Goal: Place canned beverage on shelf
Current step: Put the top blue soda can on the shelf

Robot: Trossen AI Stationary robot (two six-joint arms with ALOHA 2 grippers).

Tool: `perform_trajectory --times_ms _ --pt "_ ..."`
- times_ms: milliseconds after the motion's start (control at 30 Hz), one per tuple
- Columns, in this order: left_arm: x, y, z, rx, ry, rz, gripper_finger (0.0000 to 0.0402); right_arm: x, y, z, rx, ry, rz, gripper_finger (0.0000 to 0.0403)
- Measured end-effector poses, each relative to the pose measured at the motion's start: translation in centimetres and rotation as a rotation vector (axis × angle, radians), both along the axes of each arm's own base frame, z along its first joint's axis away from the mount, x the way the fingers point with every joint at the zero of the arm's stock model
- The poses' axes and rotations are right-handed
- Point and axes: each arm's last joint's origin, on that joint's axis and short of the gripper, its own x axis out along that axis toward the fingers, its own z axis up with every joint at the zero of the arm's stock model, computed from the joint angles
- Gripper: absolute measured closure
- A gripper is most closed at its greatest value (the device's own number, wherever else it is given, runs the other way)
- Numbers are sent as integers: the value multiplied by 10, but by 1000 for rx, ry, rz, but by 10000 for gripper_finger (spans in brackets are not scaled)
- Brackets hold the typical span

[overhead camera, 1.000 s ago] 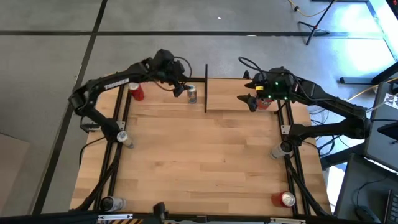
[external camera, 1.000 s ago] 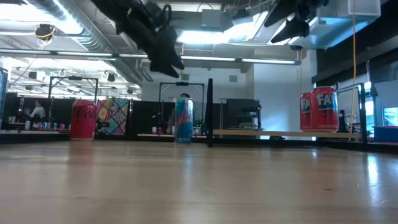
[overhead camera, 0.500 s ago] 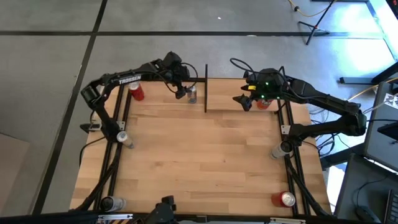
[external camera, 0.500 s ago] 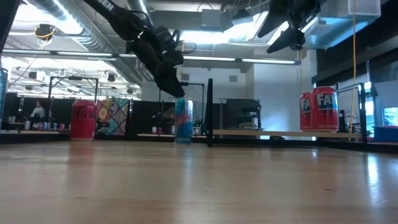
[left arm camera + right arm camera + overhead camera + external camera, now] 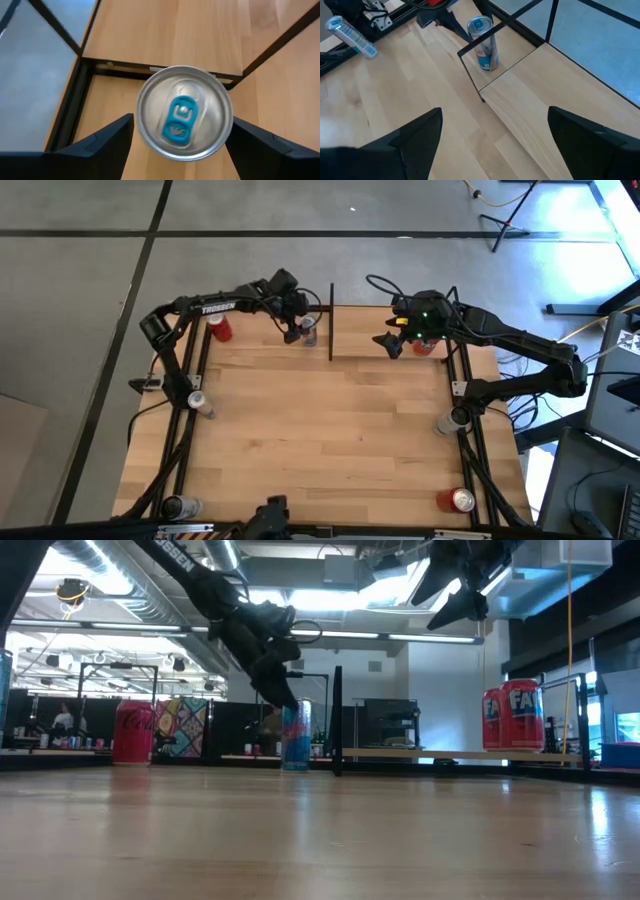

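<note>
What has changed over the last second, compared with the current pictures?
The left gripper has come down over the blue can; its jaws now sit open on either side of the can's top, not yet closed. The right gripper shifted slightly towards the middle, jaws open above the shelf. The blue can, the red cans and the shelf stayed put.

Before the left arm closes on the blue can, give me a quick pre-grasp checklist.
1. Left hand open: ok, a finger on each side of the blue can.
2. Can upright: ok, it stands on the table.
3. Fingers low enough on the can: cannot tell.
4. Shelf board free: partly, red cans stand at its right end.
5. Right hand out of the way: ok, it hangs open above the shelf, apart from the can.
</note>
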Motion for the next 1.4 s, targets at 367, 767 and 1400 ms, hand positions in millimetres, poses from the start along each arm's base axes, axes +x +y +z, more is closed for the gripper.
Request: perform_trajectory --times_ms 367,767,1400 --pt "0 -17 14 15 17 -24 221 1 0 0 25 -13 11 55" --pt "-9 -91 102 -48 -117 -33 221 6 1 5 -48 -62 158 55" --pt "95 -197 24 -61 -84 -67 213 23 68 -58 -54 22 521 55"
